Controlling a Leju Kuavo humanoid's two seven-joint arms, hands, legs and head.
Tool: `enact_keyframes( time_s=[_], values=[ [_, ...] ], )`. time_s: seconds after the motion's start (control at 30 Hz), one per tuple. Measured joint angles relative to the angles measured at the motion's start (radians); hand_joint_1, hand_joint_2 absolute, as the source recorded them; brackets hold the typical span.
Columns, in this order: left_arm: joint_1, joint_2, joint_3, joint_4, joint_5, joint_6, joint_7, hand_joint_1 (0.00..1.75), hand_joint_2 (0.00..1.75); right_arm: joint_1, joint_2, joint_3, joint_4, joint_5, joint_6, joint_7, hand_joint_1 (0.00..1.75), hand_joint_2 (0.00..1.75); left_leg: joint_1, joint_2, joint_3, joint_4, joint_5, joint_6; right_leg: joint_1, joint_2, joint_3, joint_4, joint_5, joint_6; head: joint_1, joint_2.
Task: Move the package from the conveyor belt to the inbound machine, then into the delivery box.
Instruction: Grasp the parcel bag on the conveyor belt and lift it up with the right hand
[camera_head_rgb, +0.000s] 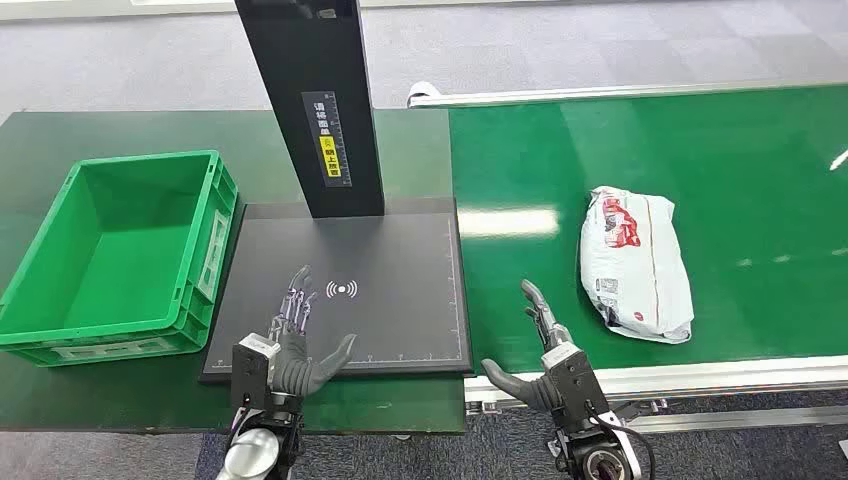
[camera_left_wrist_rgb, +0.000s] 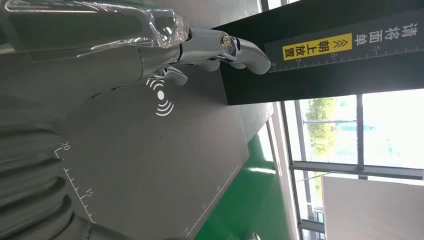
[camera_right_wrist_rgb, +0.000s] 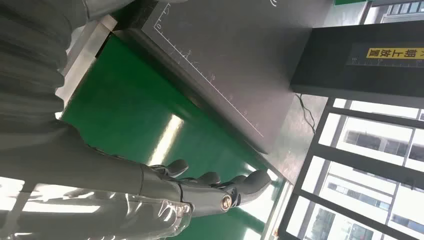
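Green plastic crate (camera_head_rgb: 120, 260) with open top sits at the far left on the dark green table (camera_head_rgb: 420, 140). Just beside it lies the flat black scanner pad (camera_head_rgb: 390, 300) with its black upright post (camera_head_rgb: 315, 100). Over the pad's near edge hovers the left hand (camera_head_rgb: 295, 345), fingers spread, holding nothing. The right hand (camera_head_rgb: 540, 350) hangs over the green conveyor belt (camera_head_rgb: 760, 150), likewise spread and empty. Near it, apart, the white plastic package (camera_head_rgb: 635, 262) with red print lies on the belt.

grey carpet floor (camera_head_rgb: 600, 40); tall bright windows (camera_left_wrist_rgb: 390, 130) with dark frames.
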Motion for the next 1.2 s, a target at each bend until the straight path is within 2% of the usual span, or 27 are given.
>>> enact_keyframes(
  time_s=[0.87, 0.97, 1.07, 1.2],
  values=[
    [0.000, 0.000, 0.001, -0.002, 0.015, 0.006, 0.000, 0.00, 1.75, -0.002, 0.000, 0.000, 0.000, 0.000, 0.000, 0.000, 0.00, 1.75, 0.000, 0.000, 0.000, 0.000, 0.000, 0.000, 0.000, 0.000, 0.000, 0.000, 0.000, 0.000, 0.000, 0.000],
    [-0.001, 0.000, 0.001, -0.002, 0.022, 0.007, 0.000, 0.00, 1.75, -0.007, -0.002, 0.000, 0.002, 0.012, -0.022, 0.000, 0.00, 1.75, 0.000, 0.000, 0.000, 0.000, 0.000, 0.000, 0.000, 0.000, 0.000, 0.000, 0.000, 0.000, 0.000, 0.000],
    [-0.005, 0.000, 0.001, -0.002, 0.032, 0.015, 0.000, 0.00, 1.75, -0.025, -0.010, 0.000, 0.012, 0.109, -0.097, 0.012, 0.00, 1.75, 0.000, 0.000, 0.000, 0.000, 0.000, 0.000, 0.000, 0.000, 0.000, 0.000, 0.000, 0.000, 0.000, 0.000],
    [-0.010, 0.000, 0.000, -0.002, 0.044, 0.033, 0.002, 0.00, 1.75, -0.073, -0.037, 0.005, 0.041, 0.378, -0.240, 0.083, 0.00, 1.75, 0.000, 0.000, 0.000, 0.000, 0.000, 0.000, 0.000, 0.000, 0.000, 0.000, 0.000, 0.000, 0.000, 0.000]
  ],
)
